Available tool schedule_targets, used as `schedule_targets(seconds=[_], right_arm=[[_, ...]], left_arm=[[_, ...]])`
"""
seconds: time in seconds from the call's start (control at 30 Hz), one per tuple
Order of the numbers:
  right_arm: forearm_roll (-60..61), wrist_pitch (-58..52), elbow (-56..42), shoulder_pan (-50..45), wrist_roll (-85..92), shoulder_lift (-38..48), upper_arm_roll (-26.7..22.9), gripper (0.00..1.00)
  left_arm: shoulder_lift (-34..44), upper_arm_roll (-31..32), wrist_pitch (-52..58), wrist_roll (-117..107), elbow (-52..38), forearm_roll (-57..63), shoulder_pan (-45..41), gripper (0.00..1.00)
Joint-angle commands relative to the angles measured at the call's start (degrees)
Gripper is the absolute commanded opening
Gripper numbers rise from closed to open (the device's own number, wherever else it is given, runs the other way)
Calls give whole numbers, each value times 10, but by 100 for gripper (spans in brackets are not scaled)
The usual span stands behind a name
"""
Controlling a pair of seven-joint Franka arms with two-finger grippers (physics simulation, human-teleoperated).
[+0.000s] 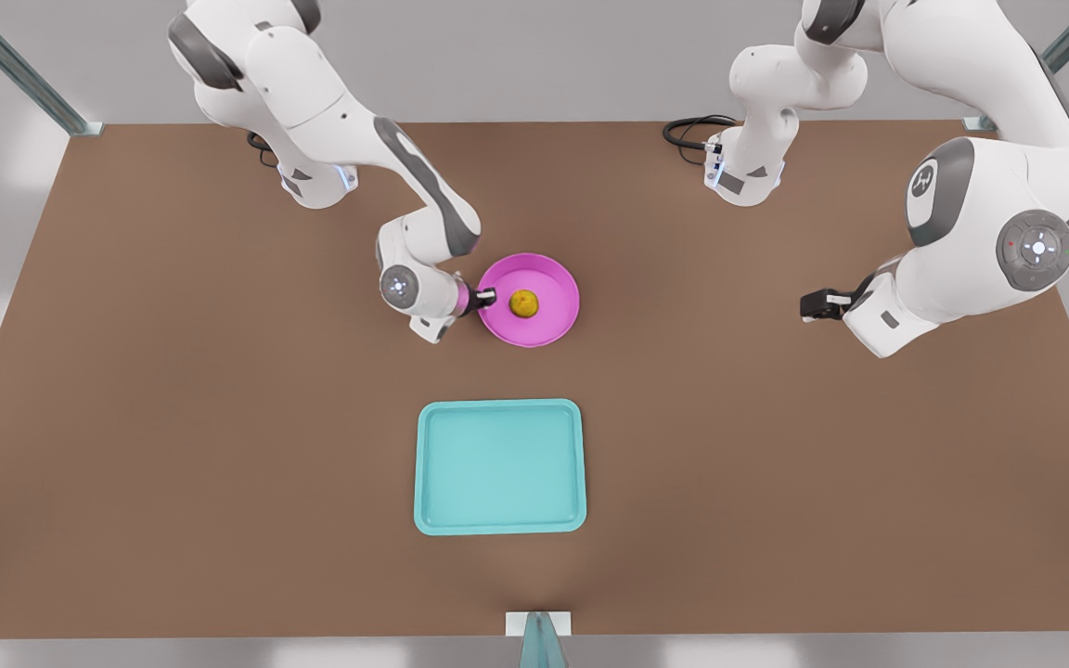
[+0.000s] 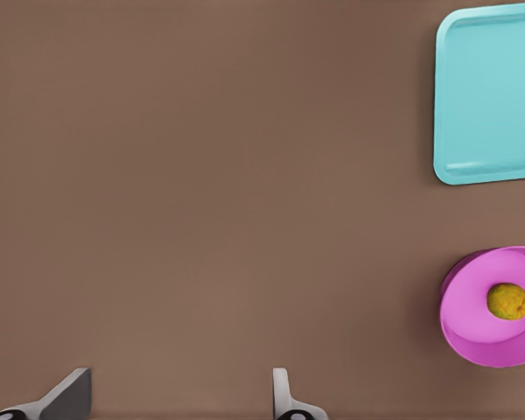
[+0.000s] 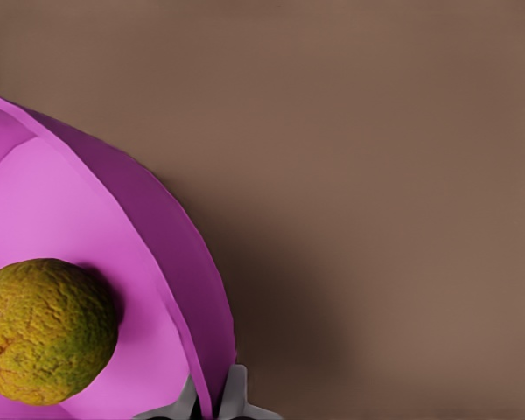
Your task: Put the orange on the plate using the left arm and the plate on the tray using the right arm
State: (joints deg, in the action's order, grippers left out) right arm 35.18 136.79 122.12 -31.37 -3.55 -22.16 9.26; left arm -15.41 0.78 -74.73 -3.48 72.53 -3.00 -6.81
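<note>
- While the orange (image 1: 523, 303) sits near the centre of the plate (image 1: 553, 283), the plate rests on the brown table (image 1: 173, 417), apart from the tray (image 1: 500, 467), which lies nearer the front view's lower edge.
- Right gripper (image 1: 485, 298): at the plate rim on the front view's left, its arm reaching down from the upper left with the forearm angled low toward the dish.
- Right wrist view: two fingers (image 3: 236, 395) closed narrowly on the plate rim (image 3: 179, 262), one on each side of the wall; the orange (image 3: 45, 331) shows mottled green-yellow skin.
- Left gripper (image 1: 815, 304): held well to the front view's right above bare table; this arm waits, elbow folded high.
- Left wrist view: fingers (image 2: 70, 394) spread wide with nothing between them, with plate (image 2: 472, 337), orange (image 2: 508, 301) and tray (image 2: 494, 92) far off.
</note>
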Motion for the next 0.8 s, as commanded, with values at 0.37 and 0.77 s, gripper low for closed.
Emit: schedule_targets(seconds=[0.37, 0.77], right_arm=[[37, -13, -248, 42, -17, -130, -77, 21], [68, 31, -348, 83, -12, -208, -87, 21]], left_arm=[[-1, 0, 2, 4, 0, 3, 0, 100], [-1, 0, 4, 5, 0, 3, 0, 100]])
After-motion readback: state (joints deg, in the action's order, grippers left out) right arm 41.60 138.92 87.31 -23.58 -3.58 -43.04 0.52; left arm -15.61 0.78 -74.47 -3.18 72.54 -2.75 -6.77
